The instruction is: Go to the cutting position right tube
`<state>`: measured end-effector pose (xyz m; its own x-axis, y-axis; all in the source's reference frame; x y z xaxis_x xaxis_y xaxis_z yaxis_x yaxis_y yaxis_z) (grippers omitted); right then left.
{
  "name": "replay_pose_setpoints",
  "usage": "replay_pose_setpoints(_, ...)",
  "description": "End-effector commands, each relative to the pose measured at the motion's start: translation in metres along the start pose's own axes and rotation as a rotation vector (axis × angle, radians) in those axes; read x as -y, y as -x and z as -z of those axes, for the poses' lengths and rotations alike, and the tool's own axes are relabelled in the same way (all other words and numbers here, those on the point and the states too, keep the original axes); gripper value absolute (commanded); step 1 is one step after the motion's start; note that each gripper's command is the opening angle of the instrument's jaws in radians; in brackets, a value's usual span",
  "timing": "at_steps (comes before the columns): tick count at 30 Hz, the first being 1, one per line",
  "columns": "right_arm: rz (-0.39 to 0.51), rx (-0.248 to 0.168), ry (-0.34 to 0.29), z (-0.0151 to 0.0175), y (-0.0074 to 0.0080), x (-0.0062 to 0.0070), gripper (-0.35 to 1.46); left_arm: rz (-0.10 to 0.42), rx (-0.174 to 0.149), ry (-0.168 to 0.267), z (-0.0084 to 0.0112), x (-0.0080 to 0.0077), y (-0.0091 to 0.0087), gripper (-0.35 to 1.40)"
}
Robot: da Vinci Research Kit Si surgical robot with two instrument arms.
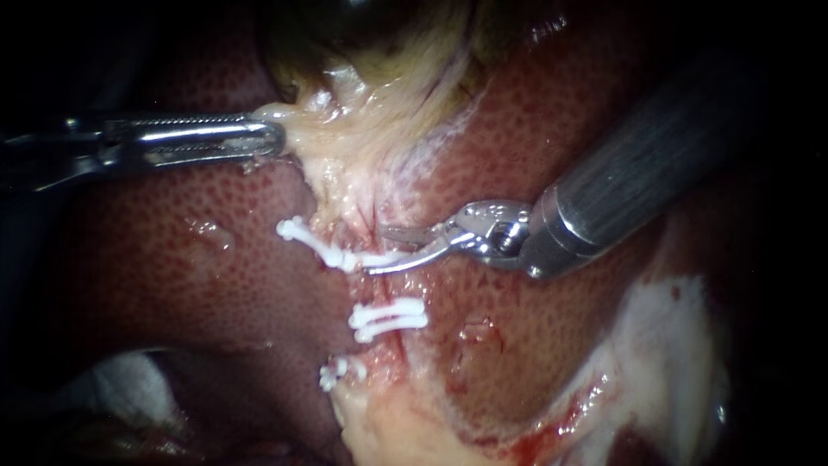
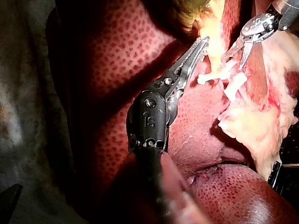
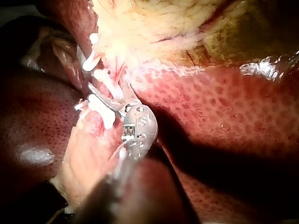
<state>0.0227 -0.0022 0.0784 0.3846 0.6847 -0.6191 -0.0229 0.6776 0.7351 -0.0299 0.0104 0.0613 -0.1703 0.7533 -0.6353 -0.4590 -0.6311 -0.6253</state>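
On the liver (image 1: 172,259) — pale tube (image 1: 385,289), three white clips (image 1: 388,319) across it. At the tube, beside the top clip — right instrument (image 1: 377,250), blades parted. Beyond the tube, left instrument (image 1: 276,138), jaws clamped on pale gallbladder (image 1: 362,112) tissue.

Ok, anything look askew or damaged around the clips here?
The upper clip sits slanted, unlike the level middle clip. Blood smears the pale tissue near the endoscope view's lower edge. Nothing else stands out.
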Motion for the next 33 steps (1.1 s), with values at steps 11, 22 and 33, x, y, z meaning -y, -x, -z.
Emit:
replay_pose_setpoints(11,0.0,-0.003,0.0,0.0,0.0,0.0,1.43,0.0,0.0,0.0,0.0,0.0,0.0,-0.35)
replay_pose_setpoints(22,0.005,0.014,-0.005,0.0008,0.0001,0.0001,1.43,0.0,0.0,0.0,0.0001,0.0,0.0,-0.35)
replay_pose_setpoints(33,0.021,0.1,0.01,0.0053,0.0021,0.0008,1.43,0.0,0.001,0.002,0.0003,0.0001,0.0,-0.35)
